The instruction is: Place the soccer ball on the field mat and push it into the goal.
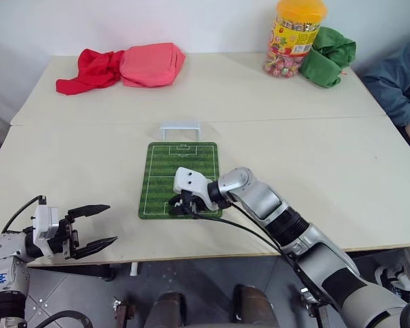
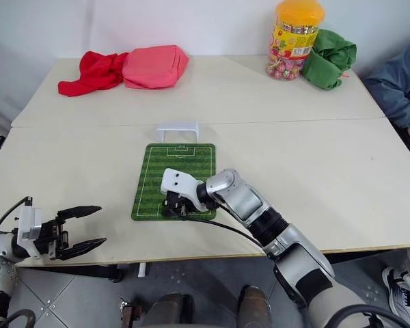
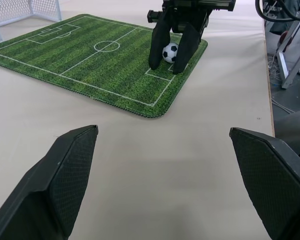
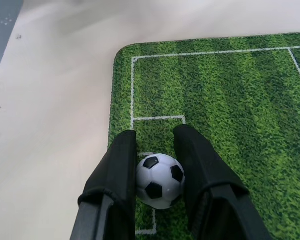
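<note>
My right tool [image 4: 157,150] grips the soccer ball [image 4: 160,180] low over the field mat's [image 1: 191,167] near end, my left tool [image 1: 96,225] gapes idle; next I release, then push toward the goal [image 1: 180,128] beyond.

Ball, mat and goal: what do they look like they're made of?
Ball: probably hard plastic, going by its glossy, smooth sheen. Mat: apparently a thin printed fabric over a soft backing; it has a matte grass print and a stitched-looking edge. Goal: likely white plastic tube, with a mesh net visible in the left wrist view.
</note>
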Robot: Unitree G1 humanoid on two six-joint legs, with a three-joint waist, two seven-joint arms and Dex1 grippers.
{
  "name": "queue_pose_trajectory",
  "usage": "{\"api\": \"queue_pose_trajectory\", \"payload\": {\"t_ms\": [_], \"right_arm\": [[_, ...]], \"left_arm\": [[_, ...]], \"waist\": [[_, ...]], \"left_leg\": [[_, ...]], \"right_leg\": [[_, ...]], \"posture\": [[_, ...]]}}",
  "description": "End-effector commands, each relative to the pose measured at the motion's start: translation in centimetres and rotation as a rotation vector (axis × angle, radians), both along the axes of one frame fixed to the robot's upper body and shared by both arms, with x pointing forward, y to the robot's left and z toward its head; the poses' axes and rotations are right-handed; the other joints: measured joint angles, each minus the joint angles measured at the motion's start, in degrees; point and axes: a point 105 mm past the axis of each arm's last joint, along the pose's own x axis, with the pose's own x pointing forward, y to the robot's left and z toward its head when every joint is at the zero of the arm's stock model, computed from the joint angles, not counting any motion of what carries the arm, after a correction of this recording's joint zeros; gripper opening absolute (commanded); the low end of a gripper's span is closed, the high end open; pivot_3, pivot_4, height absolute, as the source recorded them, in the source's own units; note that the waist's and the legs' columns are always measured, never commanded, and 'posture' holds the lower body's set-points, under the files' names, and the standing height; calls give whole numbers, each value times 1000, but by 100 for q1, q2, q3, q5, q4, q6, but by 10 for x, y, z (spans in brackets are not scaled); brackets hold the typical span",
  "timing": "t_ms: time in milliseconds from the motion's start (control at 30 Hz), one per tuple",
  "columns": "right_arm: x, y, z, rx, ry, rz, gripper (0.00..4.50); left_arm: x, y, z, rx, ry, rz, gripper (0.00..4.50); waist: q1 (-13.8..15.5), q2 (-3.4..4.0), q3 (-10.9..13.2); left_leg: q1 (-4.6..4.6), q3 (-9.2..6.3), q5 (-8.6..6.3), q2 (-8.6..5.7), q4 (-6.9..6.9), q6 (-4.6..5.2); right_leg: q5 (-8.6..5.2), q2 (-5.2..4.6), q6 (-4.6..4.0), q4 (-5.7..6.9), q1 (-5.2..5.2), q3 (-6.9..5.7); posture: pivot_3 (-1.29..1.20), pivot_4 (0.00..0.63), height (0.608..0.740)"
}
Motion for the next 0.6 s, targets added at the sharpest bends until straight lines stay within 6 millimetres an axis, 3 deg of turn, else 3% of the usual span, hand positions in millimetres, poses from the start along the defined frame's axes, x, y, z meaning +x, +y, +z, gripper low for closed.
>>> {"api": "queue_pose_trajectory", "payload": {"t_ms": [33,167,400,600], "right_arm": [[-3,6,14,43,-35,39,857],[-1,7,11,43,-32,33,857],[-1,9,12,51,-42,42,3058],[-1,11,18,66,-50,51,3058]], "left_arm": [[-5,4,6,3,-27,-25,4500],[-2,4,8,3,-32,-20,4500],[1,5,9,3,-38,-14,4500],[4,6,10,-2,-38,-10,4500]], "waist": [[-8,0,0],[-29,0,0],[-87,0,0],[-93,0,0]], "left_leg": [[0,0,0,0,0,0],[0,0,0,2,-1,-1],[1,0,0,2,-1,-1],[1,0,-1,3,-1,-1]], "right_leg": [[0,0,0,0,0,0],[0,2,0,0,0,0],[0,2,0,1,-1,0],[0,3,0,1,-1,0]], "posture": [[0,150,740],[0,150,740],[0,150,740],[0,150,740]]}}
